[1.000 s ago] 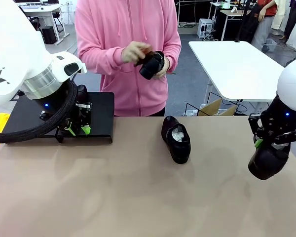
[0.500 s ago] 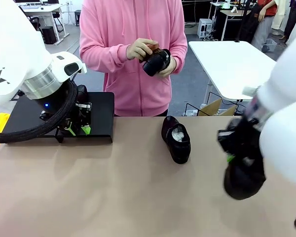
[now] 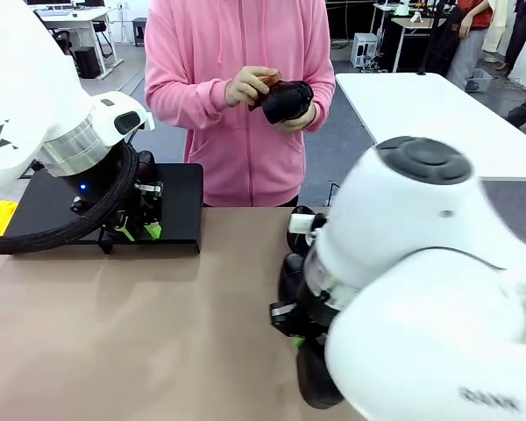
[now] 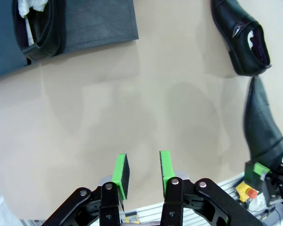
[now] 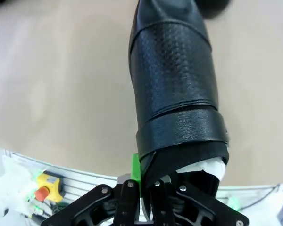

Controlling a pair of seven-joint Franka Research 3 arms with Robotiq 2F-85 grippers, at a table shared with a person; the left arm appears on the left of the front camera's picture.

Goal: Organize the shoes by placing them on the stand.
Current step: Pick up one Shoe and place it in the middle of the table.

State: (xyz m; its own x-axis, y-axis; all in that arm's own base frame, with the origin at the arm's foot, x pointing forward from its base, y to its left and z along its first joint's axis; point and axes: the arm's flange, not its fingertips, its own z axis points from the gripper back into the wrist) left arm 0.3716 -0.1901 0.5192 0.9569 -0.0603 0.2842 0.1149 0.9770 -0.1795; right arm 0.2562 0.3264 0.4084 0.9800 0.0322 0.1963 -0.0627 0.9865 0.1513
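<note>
The right gripper (image 5: 148, 182) is pinched tight on the heel rim of the held shoe (image 5: 174, 80), one green pad (image 5: 136, 167) showing at the edge of the opening. The shoe's long axis runs straight on from the fingers, heel at the gripper and toe pointing away; in the front view it hangs toe-down over the near part of the table (image 3: 158, 333). It is glossy black with a band of fine perforated texture across the upper, and white paper (image 5: 212, 167) is crumpled inside the heel. Just beyond its toe lies a second shoe (image 4: 243, 40) on the table. The left gripper (image 4: 142, 172) hovers above bare table near the stand's front edge, its pads parted with nothing between them. A third shoe (image 4: 40, 28) rests on the stand. Across the table, a person's hands (image 3: 245, 88) hold a fourth shoe (image 3: 287, 101) at chest height.
</note>
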